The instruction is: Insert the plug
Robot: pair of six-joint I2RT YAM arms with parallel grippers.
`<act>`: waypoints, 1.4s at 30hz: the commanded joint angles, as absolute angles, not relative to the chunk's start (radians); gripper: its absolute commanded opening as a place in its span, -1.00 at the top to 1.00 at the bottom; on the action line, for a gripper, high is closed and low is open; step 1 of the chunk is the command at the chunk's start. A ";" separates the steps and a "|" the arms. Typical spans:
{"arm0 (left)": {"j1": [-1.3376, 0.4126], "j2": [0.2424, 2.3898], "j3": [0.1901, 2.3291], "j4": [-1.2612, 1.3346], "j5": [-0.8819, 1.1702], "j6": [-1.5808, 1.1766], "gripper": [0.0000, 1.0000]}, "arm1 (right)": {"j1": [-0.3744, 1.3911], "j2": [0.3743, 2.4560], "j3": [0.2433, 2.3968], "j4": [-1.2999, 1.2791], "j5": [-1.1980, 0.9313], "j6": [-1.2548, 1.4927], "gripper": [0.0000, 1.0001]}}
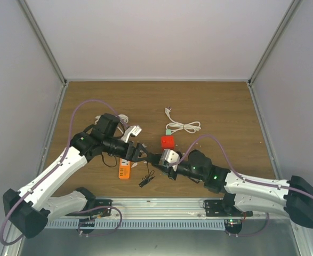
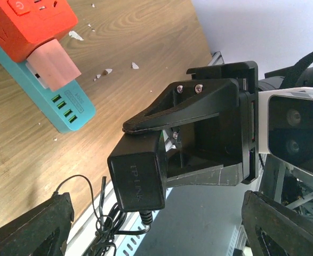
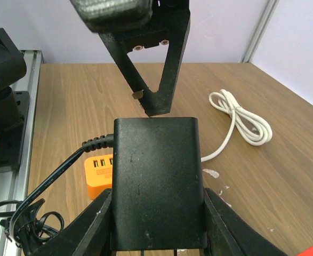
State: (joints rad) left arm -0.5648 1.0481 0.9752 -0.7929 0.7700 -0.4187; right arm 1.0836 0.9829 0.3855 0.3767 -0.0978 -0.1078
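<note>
My right gripper (image 3: 157, 221) is shut on a black TP-LINK plug adapter (image 3: 157, 184) and holds it above the table, its black cord (image 3: 55, 173) trailing to the left. The left wrist view shows the adapter (image 2: 137, 178) in the right gripper's fingers (image 2: 172, 114). My left gripper (image 2: 156, 229) is wide open and empty, and it faces the adapter closely; its fingers (image 3: 151, 58) hang just beyond the adapter in the right wrist view. An orange power strip (image 1: 125, 169) lies on the table below both grippers (image 1: 138, 152) and also shows in the right wrist view (image 3: 96, 173).
A red cube socket (image 1: 168, 142) sits on a teal power strip (image 2: 65, 106) with a pink plug (image 2: 55, 66) in it. A coiled white cable (image 1: 183, 127) lies behind it. The bundled black cord (image 1: 145, 179) lies near the front metal rail (image 1: 161, 205).
</note>
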 commanded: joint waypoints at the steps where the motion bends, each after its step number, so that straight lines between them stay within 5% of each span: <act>1: -0.565 1.065 0.961 -0.783 0.805 -0.414 -0.77 | 1.097 0.989 0.422 0.430 -0.081 -0.118 0.99; 18: -0.581 1.130 0.937 -0.713 0.832 -0.430 -0.39 | 1.103 1.027 0.443 0.419 -0.057 -0.120 0.99; 27: -0.603 1.148 0.924 -0.680 0.868 -0.443 0.11 | 1.105 1.022 0.440 0.416 -0.048 -0.121 0.99; 34: -0.629 1.168 0.909 -0.663 0.898 -0.441 0.98 | 1.105 1.029 0.436 0.426 -0.033 -0.121 0.95; 37: -0.627 1.164 0.926 -0.691 0.853 -0.434 1.00 | 1.105 1.023 0.431 0.426 -0.013 -0.119 0.34; 40: -0.618 1.163 0.970 -0.760 0.753 -0.405 1.00 | 1.105 0.999 0.417 0.425 0.042 -0.104 -0.71; 41: -0.610 1.161 0.985 -0.794 0.707 -0.396 1.00 | 1.105 0.983 0.409 0.426 0.067 -0.094 -0.95; 42: -0.603 1.156 1.000 -0.826 0.655 -0.388 1.00 | 1.104 0.963 0.400 0.427 0.097 -0.082 -0.99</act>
